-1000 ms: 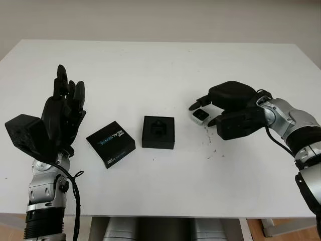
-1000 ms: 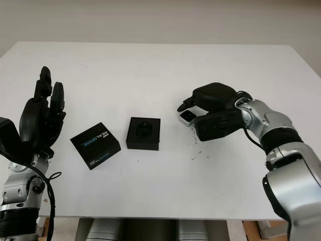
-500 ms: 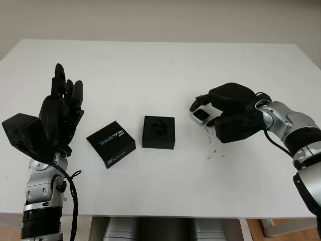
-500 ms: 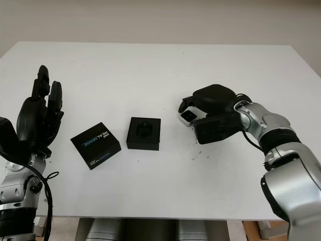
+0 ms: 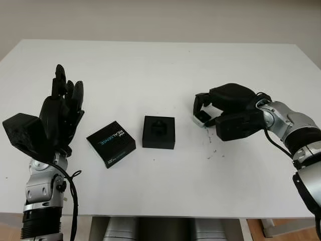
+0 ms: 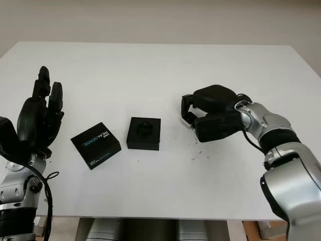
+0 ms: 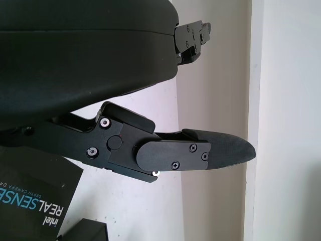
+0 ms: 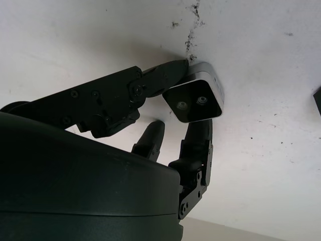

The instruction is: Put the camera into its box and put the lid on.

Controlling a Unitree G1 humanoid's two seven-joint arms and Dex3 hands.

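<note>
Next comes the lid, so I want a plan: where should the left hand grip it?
Across two opposite edges, from above: the lid lies flat and low on the table, corner towards the open left hand raised beside it, with the open box close by its right corner.

The black lid (image 5: 111,144), lying left of centre in the head views, carries white and blue "REALSENSE" lettering. In the left wrist view's lower left corner it reads "intel REALSENSE" with a smaller line beginning "DEPTH CAMERA D4".

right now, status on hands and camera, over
Right hand shut on camera, at the table. Left hand open, raised at table's left. Box open, lid beside it; nothing between camera and box.
</note>
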